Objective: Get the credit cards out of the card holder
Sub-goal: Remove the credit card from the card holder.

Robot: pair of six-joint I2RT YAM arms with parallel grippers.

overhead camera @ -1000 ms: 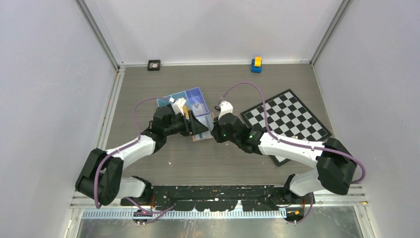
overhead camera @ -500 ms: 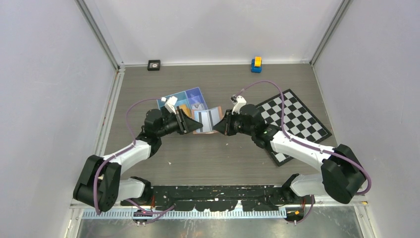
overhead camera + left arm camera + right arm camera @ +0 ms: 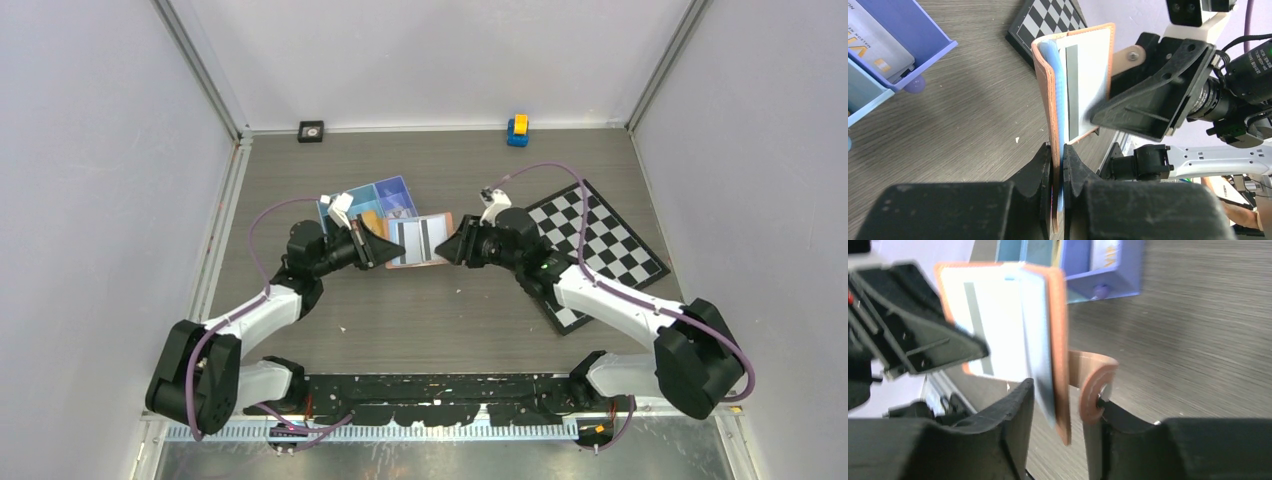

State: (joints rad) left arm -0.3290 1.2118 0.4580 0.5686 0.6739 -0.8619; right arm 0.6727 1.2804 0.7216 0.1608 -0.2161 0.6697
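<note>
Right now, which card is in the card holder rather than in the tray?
The white card with the grey stripe, standing in the open tan card holder that the left hand pinches. The pale VIP-marked card lies in the blue tray.

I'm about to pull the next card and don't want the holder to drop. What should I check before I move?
1. Left pincer shut on the tan leather folding card holder: ok.
2. Right pincer clamping the opposite edge: not ok, its jaws stand apart around it.
3. Holder spread open, white card with grey stripe exposed: ok.
4. Blue plastic divided tray close by for drop-off: ok.
5. Number of cards inside the holder: cannot tell.
</note>
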